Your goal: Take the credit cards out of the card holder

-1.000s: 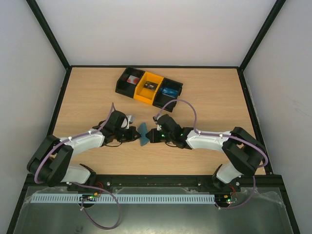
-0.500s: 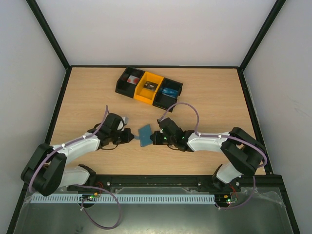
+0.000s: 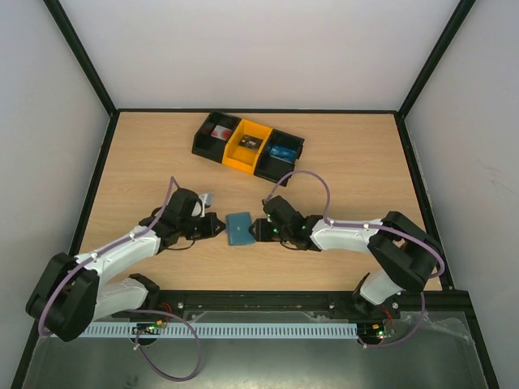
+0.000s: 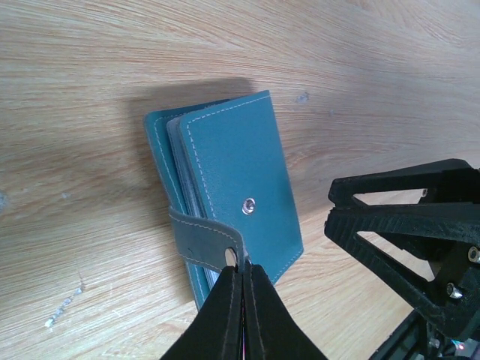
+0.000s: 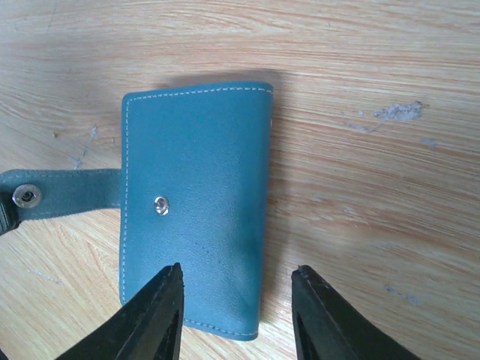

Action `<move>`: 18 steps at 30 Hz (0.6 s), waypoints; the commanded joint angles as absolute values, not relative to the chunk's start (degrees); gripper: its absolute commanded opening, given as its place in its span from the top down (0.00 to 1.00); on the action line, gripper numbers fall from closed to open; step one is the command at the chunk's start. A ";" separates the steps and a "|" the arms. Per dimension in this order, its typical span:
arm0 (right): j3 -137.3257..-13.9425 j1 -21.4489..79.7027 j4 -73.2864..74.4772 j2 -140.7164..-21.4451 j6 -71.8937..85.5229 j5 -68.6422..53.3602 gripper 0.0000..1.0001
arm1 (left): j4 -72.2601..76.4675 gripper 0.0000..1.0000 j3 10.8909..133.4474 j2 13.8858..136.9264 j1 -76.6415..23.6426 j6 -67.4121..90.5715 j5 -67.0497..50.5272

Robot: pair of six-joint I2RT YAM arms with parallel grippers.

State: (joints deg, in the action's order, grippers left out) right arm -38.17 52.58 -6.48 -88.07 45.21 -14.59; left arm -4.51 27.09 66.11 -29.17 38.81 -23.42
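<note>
- Top external view: the card holder [image 3: 239,228] lies flat and folded shut on the wooden table [image 3: 146,162], near the middle of its near half, between the tips of the two arms.
- The left gripper [image 3: 216,226] sits just beside the holder's left edge. The right gripper [image 3: 259,230] sits just beside its right edge.
- A tray [image 3: 237,160] of black and yellow compartments stands well apart toward the far side, with a bright blue item [image 3: 282,151] in its right-hand black compartment.
- Left wrist view: the left gripper's fingers are pressed together with no gap, pinching the very end of the side tab [image 4: 202,234].
- The tab runs from the holder's long edge straight to those fingertips.
- The tab is unfastened, and the round metal snap stud [image 4: 248,205] on the top cover is bare.
- Thin pale layers [image 4: 178,169] show between the covers along one long edge. Whether they are cards or pocket leaves cannot be told.
- Right wrist view: the right gripper's fingers stand moderately apart and clamp nothing.
- One of its fingers [image 5: 161,315] overlaps the holder's near end. The other is over bare wood just past the folded edge.
- In this view the tab stretches away from the holder, its end held up off the table by the left gripper.
</note>
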 commanded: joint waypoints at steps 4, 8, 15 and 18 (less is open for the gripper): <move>-41.98 52.85 -1.18 -85.89 42.17 -13.62 0.54 | -2.47 0.98 26.52 63.88 -28.74 40.69 -27.13; -42.02 53.03 -3.59 -86.37 43.15 -16.79 0.48 | -1.78 0.98 26.59 63.23 -28.74 41.74 -28.30; -42.88 54.79 -4.41 -87.14 43.08 -18.19 0.36 | -0.22 0.98 26.72 61.69 -28.72 43.86 -30.34; -42.98 55.33 -4.48 -87.26 42.87 -18.35 0.31 | 0.31 0.98 26.78 61.37 -28.74 44.74 -30.69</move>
